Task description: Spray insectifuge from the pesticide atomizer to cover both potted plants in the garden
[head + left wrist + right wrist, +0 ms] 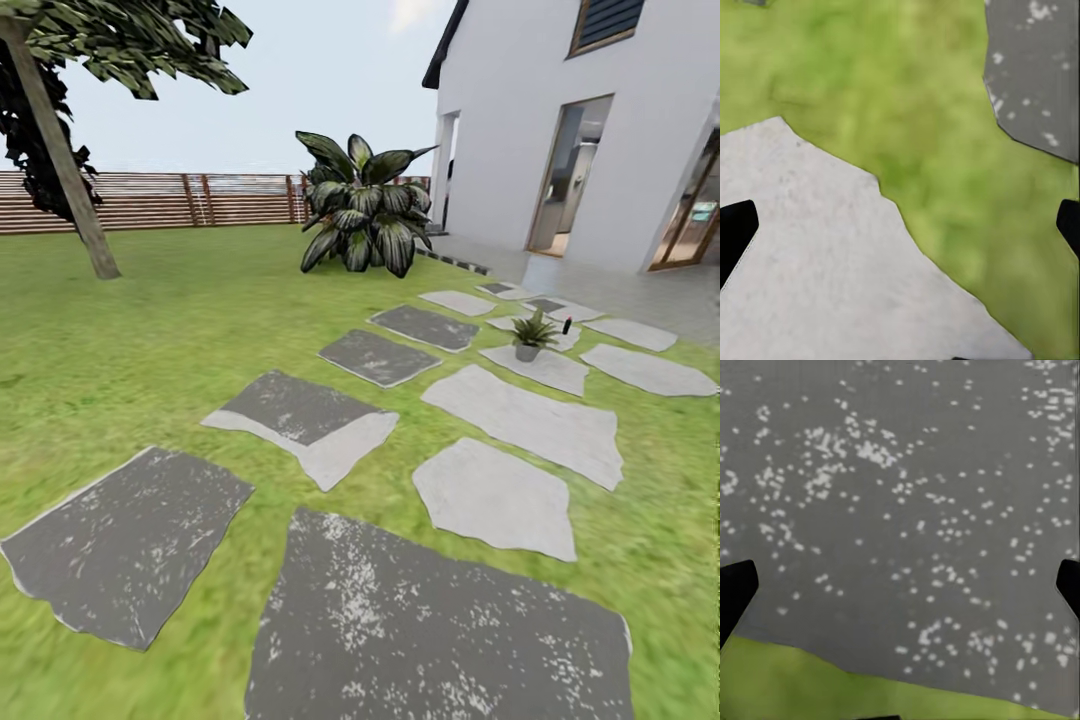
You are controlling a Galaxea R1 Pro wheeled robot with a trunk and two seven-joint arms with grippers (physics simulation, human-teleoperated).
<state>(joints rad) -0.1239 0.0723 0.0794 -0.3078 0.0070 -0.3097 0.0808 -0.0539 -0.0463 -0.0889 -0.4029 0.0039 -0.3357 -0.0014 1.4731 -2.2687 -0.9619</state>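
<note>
- Left gripper (900,221): jaws spread wide, empty, over a pale stone (817,262) and grass (915,90).
- Right gripper (900,585): jaws spread wide, empty, over a dark speckled stone (907,495).
- Atomizer (566,325) stands far ahead on the stones, just beside a potted plant (530,336).

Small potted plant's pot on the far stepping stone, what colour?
Grey pot under green pointed leaves; head view shows it best.

A potted plant (531,335) is set on a stepping stone (540,366) at the lawn's (150,340) far right; the pesticide atomizer (566,325) stands just right of it, the house behind.
</note>
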